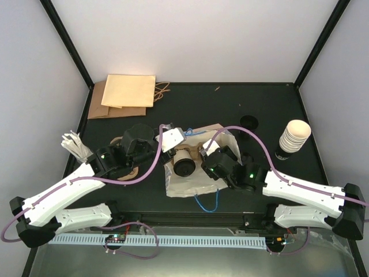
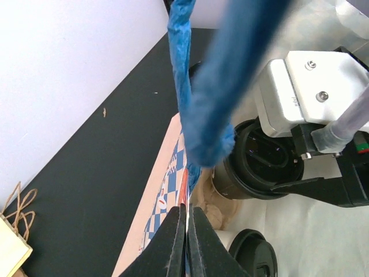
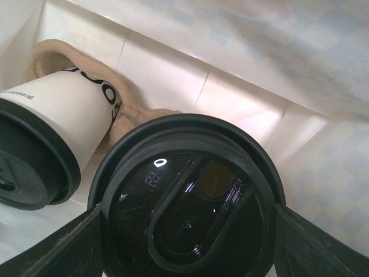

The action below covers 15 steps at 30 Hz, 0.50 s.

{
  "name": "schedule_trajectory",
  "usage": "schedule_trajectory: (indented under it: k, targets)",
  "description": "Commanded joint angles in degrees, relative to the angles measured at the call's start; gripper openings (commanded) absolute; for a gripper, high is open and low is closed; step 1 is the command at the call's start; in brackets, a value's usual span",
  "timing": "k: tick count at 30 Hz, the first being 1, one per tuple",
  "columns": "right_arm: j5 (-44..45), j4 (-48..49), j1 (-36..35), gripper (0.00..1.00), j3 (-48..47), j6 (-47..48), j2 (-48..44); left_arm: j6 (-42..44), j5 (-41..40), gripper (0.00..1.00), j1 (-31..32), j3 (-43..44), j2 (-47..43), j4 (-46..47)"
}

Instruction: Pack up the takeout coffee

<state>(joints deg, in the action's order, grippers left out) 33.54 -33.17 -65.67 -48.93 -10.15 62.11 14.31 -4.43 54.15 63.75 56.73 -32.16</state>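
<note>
Cups with lids on number two, both inside the one bag that lies open at mid-table. My right gripper has the coffee cup. Its two fingers stand wide and press either side of the round lid, which is glossy black plastic with a raised oval. That cup lies tilted on its side in the bag's mouth, with the lid toward the near edge. The other cup lies just beside it. Its wall is smooth cream paper with black print, and its lid is black too. A brown fibrous piece curls behind it, and I cannot tell what that is.

My left gripper is pinched fully closed on the bag's thin edge. The bag is paper, blue-checked outside with red marks and plain white inside. Its handles count two, both of twisted blue paper. The far handle hangs just before my left fingers, and the near handle loops out on the near side.

Far right on the black table stands one stack of nested cream cups. Two round black pieces stand left of it. Far left lie two flat brown bags, and nearer, one bundle of thin white sticks.
</note>
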Motion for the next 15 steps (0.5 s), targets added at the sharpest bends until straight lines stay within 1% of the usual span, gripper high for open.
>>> schedule_trajectory:
  k: [1, 4, 10, 15]
  targets:
    - [5.1, 4.5, -0.3, 0.61, 0.4, -2.2, 0.6, -1.6, 2.1, 0.03, 0.6, 1.8, -0.4, 0.2]
    - [6.2, 7.0, -0.3, 0.61, 0.9, -2.2, 1.0, -3.2, 3.5, 0.03, 0.7, 2.0, -0.3, 0.3]
    - [8.6, 15.2, -0.2, 0.61, 3.6, -0.9, -0.6, -8.0, 6.3, 0.04, 0.6, 3.0, -0.2, 1.0]
    - [7.8, 17.0, 0.1, 0.61, 4.3, -0.5, -0.2, -10.7, 8.8, 0.04, 0.5, 4.1, 0.0, 1.0]
